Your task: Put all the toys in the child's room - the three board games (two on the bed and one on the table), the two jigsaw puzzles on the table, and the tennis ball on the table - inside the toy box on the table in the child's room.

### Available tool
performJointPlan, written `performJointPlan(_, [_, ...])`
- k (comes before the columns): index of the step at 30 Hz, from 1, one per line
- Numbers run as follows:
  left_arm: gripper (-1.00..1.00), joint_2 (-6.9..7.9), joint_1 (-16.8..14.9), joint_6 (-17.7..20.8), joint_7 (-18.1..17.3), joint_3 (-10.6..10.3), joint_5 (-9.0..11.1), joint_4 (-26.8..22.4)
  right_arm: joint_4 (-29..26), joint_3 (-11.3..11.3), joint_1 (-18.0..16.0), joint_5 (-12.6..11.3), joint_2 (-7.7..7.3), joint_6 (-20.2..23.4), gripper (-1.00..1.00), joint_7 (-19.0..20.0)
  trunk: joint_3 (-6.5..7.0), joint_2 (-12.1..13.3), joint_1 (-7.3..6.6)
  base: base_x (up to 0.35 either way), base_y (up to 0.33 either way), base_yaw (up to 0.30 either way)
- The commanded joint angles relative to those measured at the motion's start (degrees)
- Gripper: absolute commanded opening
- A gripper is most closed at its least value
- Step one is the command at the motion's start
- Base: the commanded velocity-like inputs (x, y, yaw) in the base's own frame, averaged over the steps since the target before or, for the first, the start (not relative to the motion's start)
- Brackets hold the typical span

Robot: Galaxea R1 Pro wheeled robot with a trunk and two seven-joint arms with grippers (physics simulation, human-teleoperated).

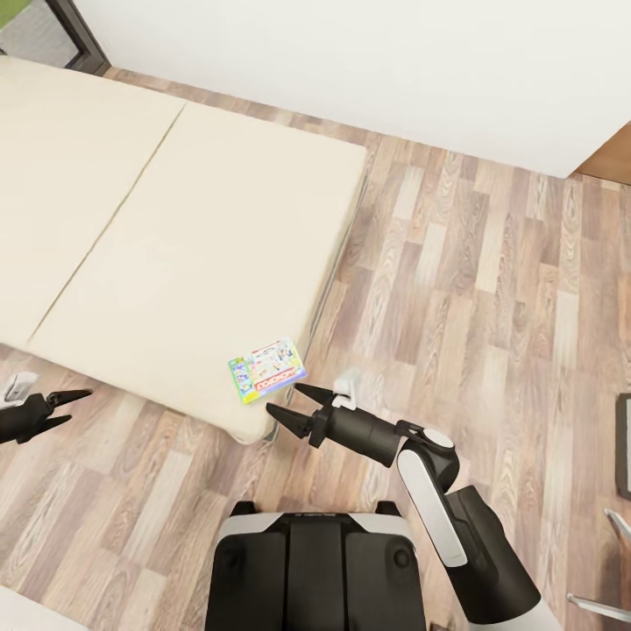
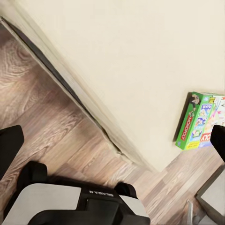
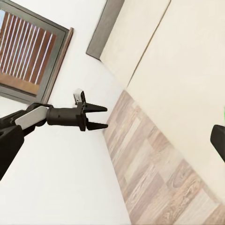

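One board game [image 1: 267, 372], a small flat box with colourful cartoon print, lies flat on the beige bed [image 1: 193, 228] near its nearest corner; it is also seen as a green printed board game [image 2: 199, 122]. My right gripper [image 1: 285, 399] is open, its tips just short of the box and not touching it. Far off to the left, over the floor beside the bed, my left gripper [image 1: 77, 407] hangs open and empty, also seen as the left gripper [image 3: 106, 117]. The table, toy box, jigsaw puzzles and tennis ball are out of view.
Wood floor [image 1: 491, 289] runs right of the bed up to a white wall [image 1: 394, 61]. A dark object [image 1: 624, 447] and a thin metal frame [image 1: 613, 526] sit at the right edge. A slatted window [image 3: 28, 61] is beyond the bed. My base [image 1: 315, 570] is below.
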Motion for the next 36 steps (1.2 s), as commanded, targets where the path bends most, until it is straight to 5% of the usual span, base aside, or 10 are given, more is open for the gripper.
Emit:
performJointPlan(1, [1.00, -0.01, -0.1, 0.2, -0.2, 0.1, -0.1, 0.0, 0.0, 0.0, 0.0, -0.4, 0.02, 0.5, 1.00, 0.0, 0.02, -0.1, 0.04, 0.000, 0.000, 0.174])
performJointPlan(36, [1.00, -0.13, -0.1, 0.1, -0.2, 0.0, -0.1, 0.0, 0.0, 0.0, 0.0, -0.4, 0.02, 0.5, 1.00, 0.0, 3.11, -0.1, 0.04, 0.000, 0.000, 0.101])
